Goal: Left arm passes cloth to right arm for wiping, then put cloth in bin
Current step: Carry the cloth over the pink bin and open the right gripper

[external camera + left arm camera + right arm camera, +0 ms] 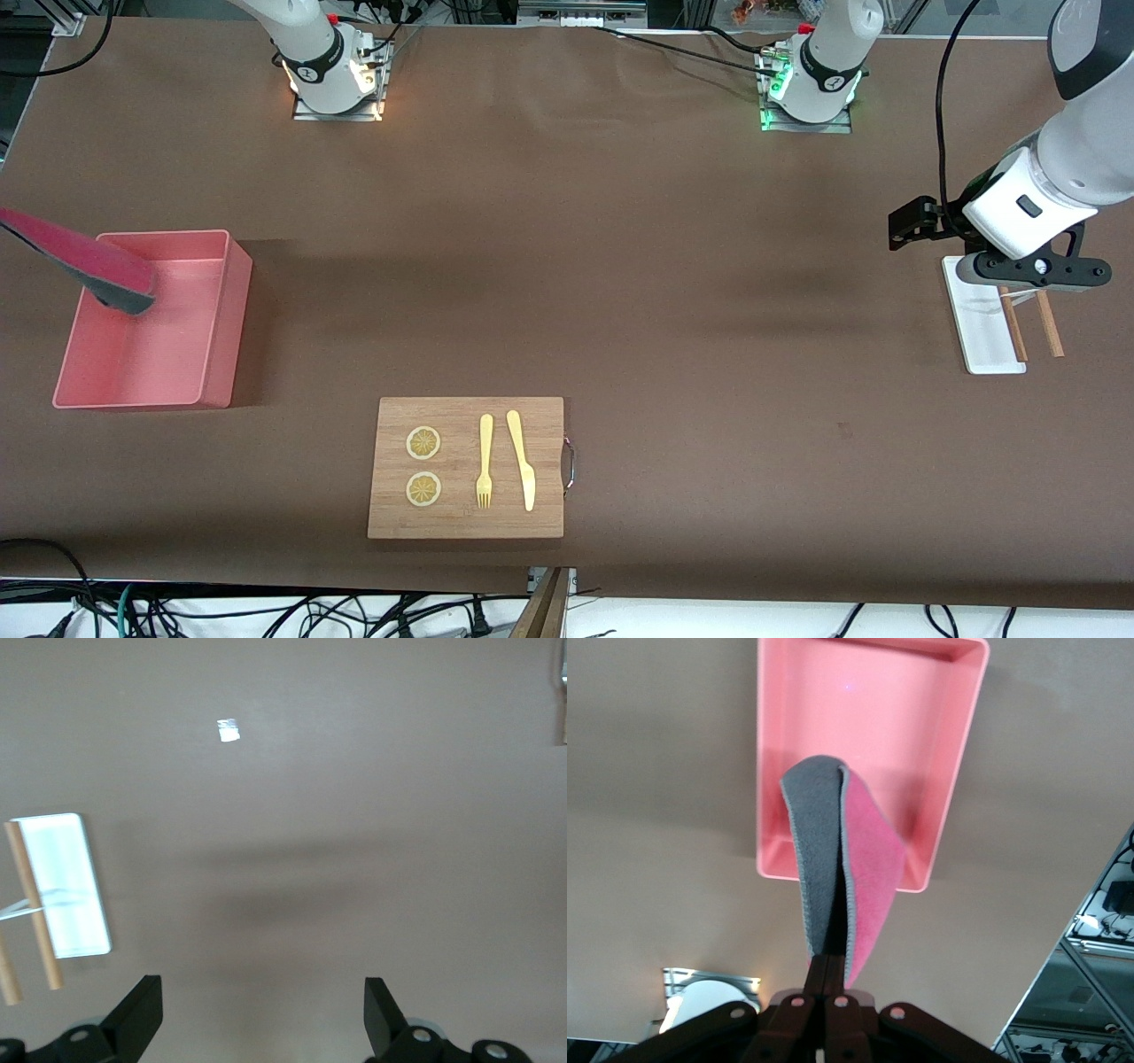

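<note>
Dangling the cloth point(846, 868) over the bin point(221, 328), pinched in the right gripper point(828, 970).
Bin sits at the right arm's end of the worktop, mid-edge. Left gripper point(261, 1014) waits with fingers spread above the left arm's end, over a white tray point(979, 337) with two wooden sticks point(1032, 323). Cutting board point(465, 523) by the front edge.

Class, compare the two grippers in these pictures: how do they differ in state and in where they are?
The right gripper has its jaws shut on the cloth, while the left gripper has its jaws open and holds nothing. The right gripper hangs the cloth over the bin; the left gripper is over the table beside the white tray at the left arm's end. Both are up in the air, not touching the table.
</note>
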You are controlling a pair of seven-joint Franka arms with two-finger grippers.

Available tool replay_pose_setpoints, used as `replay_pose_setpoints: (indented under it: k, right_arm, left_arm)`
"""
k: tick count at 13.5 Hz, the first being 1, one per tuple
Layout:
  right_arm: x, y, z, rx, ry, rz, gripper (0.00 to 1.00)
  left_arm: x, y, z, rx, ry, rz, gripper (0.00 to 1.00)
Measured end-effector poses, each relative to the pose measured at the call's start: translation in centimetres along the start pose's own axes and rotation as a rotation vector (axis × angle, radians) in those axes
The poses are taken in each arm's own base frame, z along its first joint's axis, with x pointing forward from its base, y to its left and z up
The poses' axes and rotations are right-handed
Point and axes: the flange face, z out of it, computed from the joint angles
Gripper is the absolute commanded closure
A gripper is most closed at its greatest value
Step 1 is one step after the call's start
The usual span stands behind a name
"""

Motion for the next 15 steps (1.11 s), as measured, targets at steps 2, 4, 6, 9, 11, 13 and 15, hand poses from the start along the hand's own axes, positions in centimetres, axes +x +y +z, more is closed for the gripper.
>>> replay_pose_setpoints:
  k: [2,4,6,9,11,13,15]
  right_arm:
    - [1.8,1.3,2.5,-0.003,-0.016,0.003,1.00]
    - [4.1,1.6,5.6,0.009,-0.018,0.000,1.00]
    - [5.7,1.9,8.7,0.035,-0.012,0.001,1.00]
    - [7.7,2.1,12.2,0.050,-0.010,0.004,1.00]
    - [9.4,1.9,13.7,0.035,0.007,-0.004,1.00]
    - [11.2,1.3,15.7,0.044,0.034,-0.013,0.40]
    - [12.1,1.4,17.3,0.044,0.038,-0.010,0.00]
  left_arm:
    - [-0.1,1.6,0.1,-0.021,-0.003,0.015,0.00]
    - [-0.2,2.5,0.1,-0.020,-0.003,0.012,0.00]
    - [-0.1,1.8,0.0,-0.021,-0.002,-0.003,0.00]
    - [-0.1,1.5,-0.1,-0.021,0.000,-0.009,0.00]
    - [-0.1,1.7,-0.1,-0.022,0.000,-0.004,0.00]
    - [-0.1,1.8,-0.1,-0.022,0.002,-0.002,0.00]
    - [-0.1,2.1,-0.3,-0.022,0.005,0.004,0.00]
